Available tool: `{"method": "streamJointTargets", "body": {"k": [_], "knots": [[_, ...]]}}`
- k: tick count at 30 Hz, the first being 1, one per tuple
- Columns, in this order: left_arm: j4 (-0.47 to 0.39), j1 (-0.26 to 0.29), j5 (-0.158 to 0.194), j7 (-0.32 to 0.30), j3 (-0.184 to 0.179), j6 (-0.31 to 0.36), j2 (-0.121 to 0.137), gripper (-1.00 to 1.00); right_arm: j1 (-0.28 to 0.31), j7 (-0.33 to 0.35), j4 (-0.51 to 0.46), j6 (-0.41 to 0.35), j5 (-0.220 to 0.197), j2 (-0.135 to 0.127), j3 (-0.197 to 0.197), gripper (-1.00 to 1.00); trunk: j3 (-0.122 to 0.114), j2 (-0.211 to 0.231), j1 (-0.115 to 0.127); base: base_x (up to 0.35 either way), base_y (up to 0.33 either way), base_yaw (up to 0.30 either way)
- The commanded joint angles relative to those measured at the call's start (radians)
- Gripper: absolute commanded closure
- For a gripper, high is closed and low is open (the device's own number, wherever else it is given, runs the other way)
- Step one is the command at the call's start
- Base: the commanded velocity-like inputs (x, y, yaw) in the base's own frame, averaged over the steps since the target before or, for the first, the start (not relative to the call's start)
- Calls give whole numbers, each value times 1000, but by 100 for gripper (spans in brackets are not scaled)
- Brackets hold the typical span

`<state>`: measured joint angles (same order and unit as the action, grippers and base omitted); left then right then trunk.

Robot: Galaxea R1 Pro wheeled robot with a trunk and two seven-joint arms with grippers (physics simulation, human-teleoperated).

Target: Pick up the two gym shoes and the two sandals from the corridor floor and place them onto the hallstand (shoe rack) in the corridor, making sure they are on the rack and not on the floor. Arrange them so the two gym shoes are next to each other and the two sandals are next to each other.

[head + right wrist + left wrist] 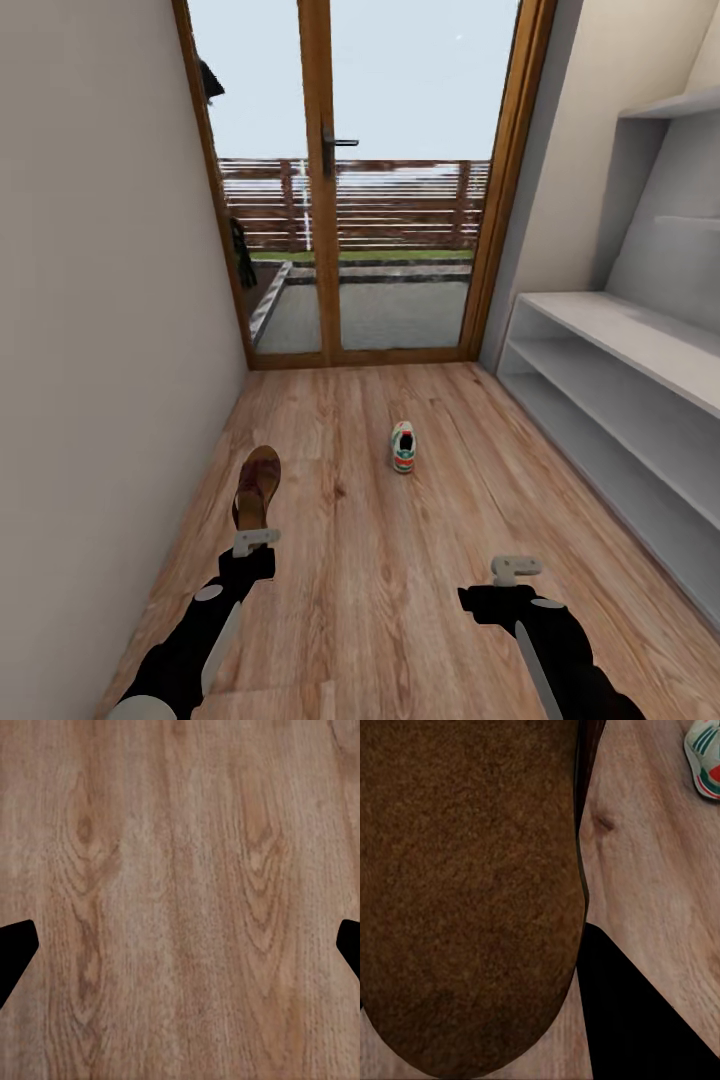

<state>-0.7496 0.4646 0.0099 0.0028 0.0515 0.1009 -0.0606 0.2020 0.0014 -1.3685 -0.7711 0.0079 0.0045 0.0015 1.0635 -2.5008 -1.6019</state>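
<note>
A dark brown sandal [256, 488] is held up off the corridor floor [380, 600], its heel end at my left gripper [255, 540]. In the left wrist view the sandal [472, 892] looms very close between the fingers [637, 1020], so the gripper is shut on it. A white gym shoe [403, 446] with green stripes lies on the floor farther ahead, apart from both grippers; its edge shows as the gym shoe [705, 757] in the left wrist view. My right gripper [515, 570] hovers open over bare planks [180, 900]. The grey hallstand [620, 330] stands along the right wall.
A wood-framed glass door [330, 200] closes the far end of the corridor. A plain wall [100, 350] runs close along the left. Grey stepped wall shelves [680, 105] hang above the hallstand.
</note>
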Motion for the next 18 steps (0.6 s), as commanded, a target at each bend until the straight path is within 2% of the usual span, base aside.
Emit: {"method": "streamJointTargets", "body": {"k": [1, 7, 18], "knots": [[-2, 0, -2, 0, 2, 6, -1, 100, 0, 0, -1, -5, 1, 0, 0, -100, 1, 0, 0, 320, 128, -20], [-2, 0, -2, 0, 2, 6, -1, 100, 0, 0, -1, -5, 1, 0, 0, -100, 5, 0, 0, 329, 111, -125], [-2, 0, -2, 0, 2, 7, -1, 100, 0, 0, -1, -5, 0, 0, 0, -100, 18, 0, 0, 335, 102, -193]]}}
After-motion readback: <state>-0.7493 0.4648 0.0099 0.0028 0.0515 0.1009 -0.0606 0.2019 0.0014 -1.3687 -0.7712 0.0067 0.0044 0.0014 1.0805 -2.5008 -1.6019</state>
